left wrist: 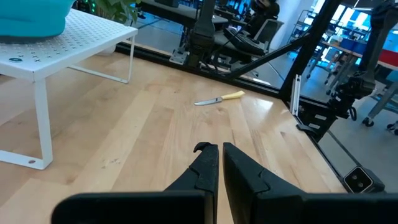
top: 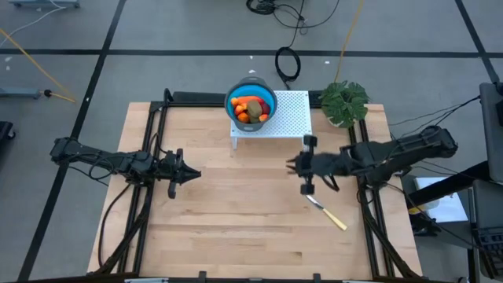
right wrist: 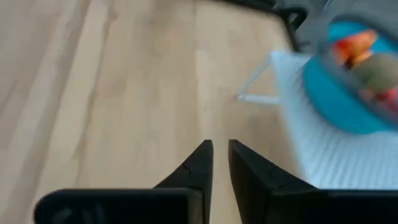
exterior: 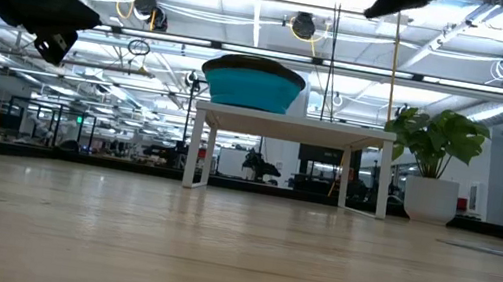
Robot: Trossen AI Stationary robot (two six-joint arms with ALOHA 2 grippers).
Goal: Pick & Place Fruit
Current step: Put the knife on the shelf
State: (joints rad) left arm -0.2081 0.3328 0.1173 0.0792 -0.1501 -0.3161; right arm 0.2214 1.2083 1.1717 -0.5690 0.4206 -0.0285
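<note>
Both arms are just hanging out over the table, stretched in from opposite sides and pointing at each other. Left gripper [top: 192, 174] sits at about 9 o'clock from the table's middle, fingers [left wrist: 205, 171] pinched nearly together with nothing between them. Right gripper [top: 292, 165] is around 3 o'clock, wrist tilted down, its fingers [right wrist: 198, 163] also close together with only a thin gap, empty too.

Bright overhead strip lighting, soft shadows; right wrist view motion-blurred.
</note>
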